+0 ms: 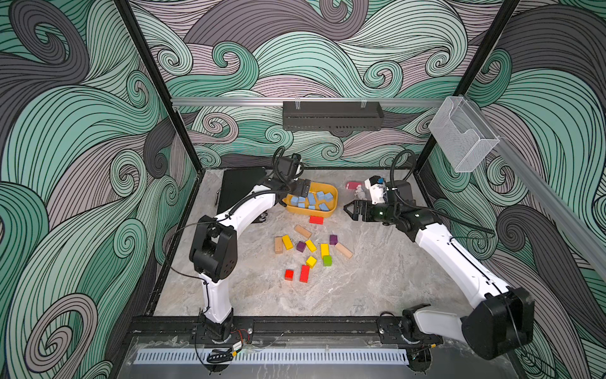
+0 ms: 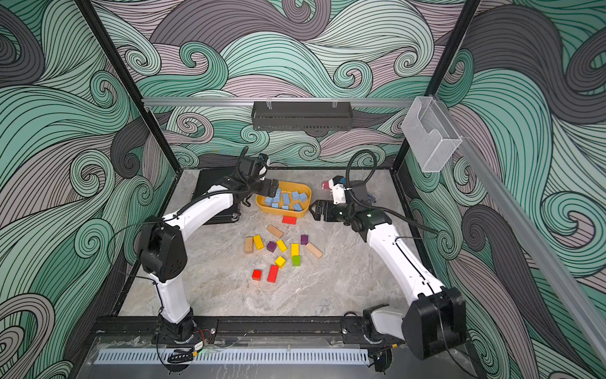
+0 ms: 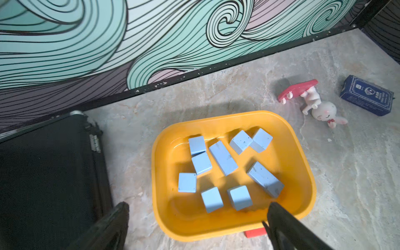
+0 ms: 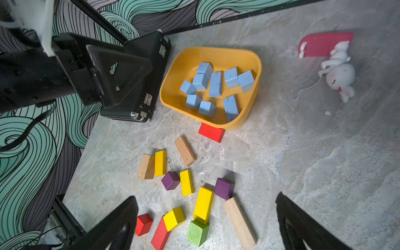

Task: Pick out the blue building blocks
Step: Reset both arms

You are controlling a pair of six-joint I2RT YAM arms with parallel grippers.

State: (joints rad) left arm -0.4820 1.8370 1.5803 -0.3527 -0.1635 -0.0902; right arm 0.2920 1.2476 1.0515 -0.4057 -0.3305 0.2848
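Note:
Several light blue building blocks (image 1: pixel 311 198) (image 2: pixel 285 198) lie loose in a yellow tray (image 1: pixel 314 214) (image 2: pixel 285 213) near the back of the table. The left wrist view shows these blue blocks (image 3: pixel 223 158) as cubes and longer bricks on the tray's floor (image 3: pixel 216 229). My left gripper (image 1: pixel 303 188) (image 3: pixel 198 205) hovers over the tray's left end, open, with nothing between its fingers. My right gripper (image 1: pixel 352 210) (image 4: pixel 205 197) stands open just right of the tray, empty. The right wrist view also shows the blue blocks (image 4: pixel 215 84) in the tray (image 4: pixel 216 54).
Red, yellow, purple, green and plain wooden blocks (image 1: pixel 310 251) lie scattered in front of the tray, and a red one (image 1: pixel 316 220) touches its front wall. A black case (image 1: pixel 241 190) sits back left. A white bunny toy (image 3: pixel 320 108) and a navy packet (image 3: pixel 365 95) lie back right.

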